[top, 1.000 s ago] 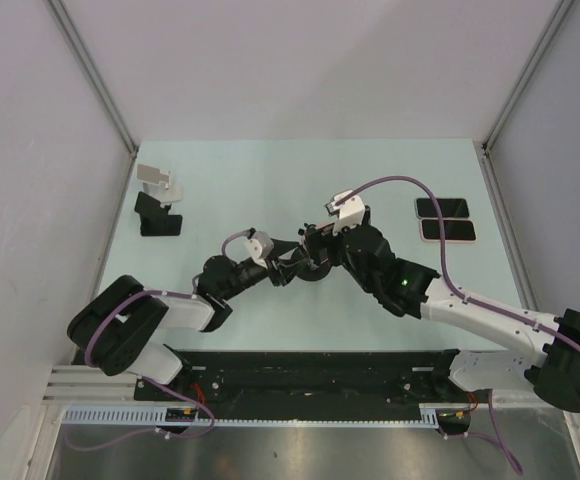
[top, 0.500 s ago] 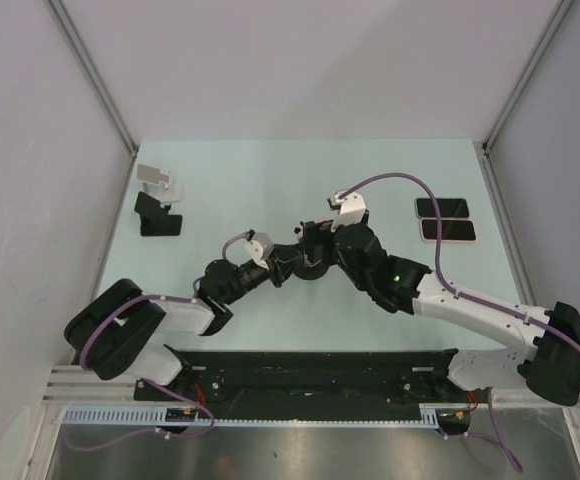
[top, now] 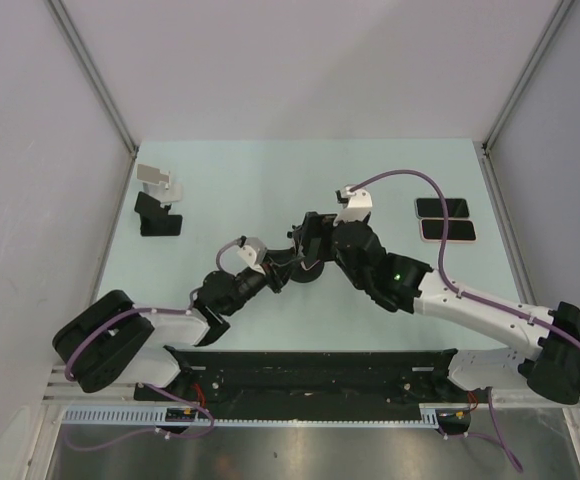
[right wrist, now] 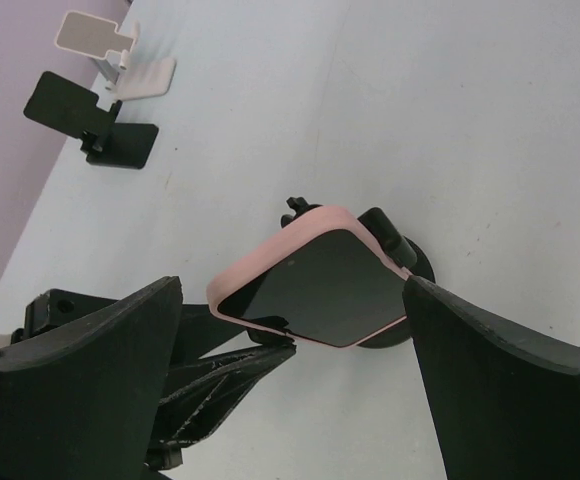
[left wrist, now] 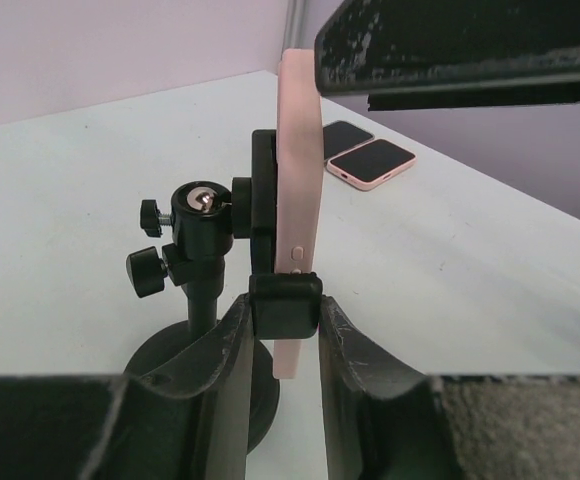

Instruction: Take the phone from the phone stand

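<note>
Left gripper [left wrist: 285, 312]: I pinch the phone stand [left wrist: 202, 225] at its bracket | right gripper [right wrist: 292, 300]: my jaws spread wide, flanking the phone [right wrist: 315, 280].

L gripper [left wrist: 285, 325] low, horiz., clamped on stand [left wrist: 202, 300]; R gripper [right wrist: 292, 290] above, fingers wide apart, angled down.

phone [right wrist: 320, 285]: glossy black screen, matt pink case | phone stand [left wrist: 201, 268]: matt black, shiny metal ball
</note>
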Motion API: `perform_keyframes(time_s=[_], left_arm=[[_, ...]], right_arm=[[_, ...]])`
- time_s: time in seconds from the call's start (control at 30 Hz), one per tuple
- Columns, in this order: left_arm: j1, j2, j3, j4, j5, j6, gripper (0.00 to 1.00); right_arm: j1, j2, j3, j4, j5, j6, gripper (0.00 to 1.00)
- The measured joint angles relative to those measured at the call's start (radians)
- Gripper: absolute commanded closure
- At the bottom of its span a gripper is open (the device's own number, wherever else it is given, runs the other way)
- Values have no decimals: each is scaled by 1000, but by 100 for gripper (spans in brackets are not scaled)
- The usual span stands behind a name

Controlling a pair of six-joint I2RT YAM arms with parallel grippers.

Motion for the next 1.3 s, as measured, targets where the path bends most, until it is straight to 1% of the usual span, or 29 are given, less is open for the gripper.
perform_keyframes(time_s=[0.17, 0.23, 0.27, 0.43, 0.47, 0.5, 0.53, 0.57, 0.6, 0.63, 0.67, 0.7, 0.73, 0.77, 0.8, 0.83, 0.87, 0.9, 0.93, 0.97, 1.0, 1.07, 1.1, 1.17, 1.2, 1.3], left_arm=[[-16, -33, -6, -32, -52, -23, 100], [-24, -42, -6, -43, -71, -23, 100], [-27, -44, -6, -48, -79, -23, 100], [-35, -48, -6, -56, -97, -23, 99], [-35, -48, -6, -58, -98, -23, 99], [-35, -50, -6, -60, -100, -22, 98], [-36, -51, -6, -63, -102, -22, 94], [-36, -51, -6, -63, -103, -22, 91], [-36, -52, -6, -63, -103, -22, 86], [-36, -53, -6, -64, -103, -22, 75], [-36, -54, -6, -62, -103, -21, 70], [-36, -56, -6, -62, -103, -21, 65], [-36, -61, -6, -66, -103, -19, 57], [-35, -66, -9, -66, -102, -15, 54], [-36, -76, -12, -66, -101, -10, 51], [-36, -91, -17, -65, -98, -5, 46], [-36, -106, -22, -64, -98, 0, 43], [-36, -117, -24, -64, -94, 6, 40], [-35, -131, -27, -63, -91, 9, 33], [-35, -143, -29, -62, -83, 16, 30], [-35, -154, -32, -60, -76, 24, 24], [-35, -170, -39, -57, -66, 43, 20], [-35, -177, -42, -57, -64, 53, 15], [-34, -192, -52, -57, -65, 80, 12], [-34, -199, -58, -57, -69, 92, 7], [-30, -229, -84, -58, -111, 144, 5]], right_arm=[[0, 31, 41, -8, 14, 25, 5], [0, 64, 68, -11, 14, 30, 10], [0, 83, 77, -12, 13, 36, 14], [0, 145, 80, -24, 8, 50, 26], [0, 156, 81, -25, 5, 53, 33], [0, 165, 84, -26, 4, 55, 37], [1, 169, 87, -25, 2, 60, 42], [5, 171, 93, -27, 2, 62, 51], [8, 175, 102, -33, 2, 62, 56], [9, 180, 111, -36, 1, 63, 61], [11, 182, 118, -39, -2, 60, 69], [13, 182, 126, -45, 0, 61, 73], [13, 182, 129, -48, 2, 55, 77], [11, 182, 133, -55, 11, 47, 83], [8, 182, 135, -59, 11, 40, 86], [4, 182, 137, -65, 11, 29, 88], [0, 182, 143, -80, 12, 16, 93], [-2, 182, 149, -91, 12, 4, 96], [-6, 182, 155, -106, 11, -9, 99], [-9, 182, 163, -119, 5, -23, 100], [-13, 182, 170, -131, -1, -37, 100], [-17, 181, 182, -153, -22, -70, 100], [-19, 180, 187, -159, -33, -86, 100], [-20, 177, 192, -171, -65, -126, 100], [-21, 176, 195, -174, -81, -148, 100], [-27, 168, 198, -183, -133, -208, 100]])
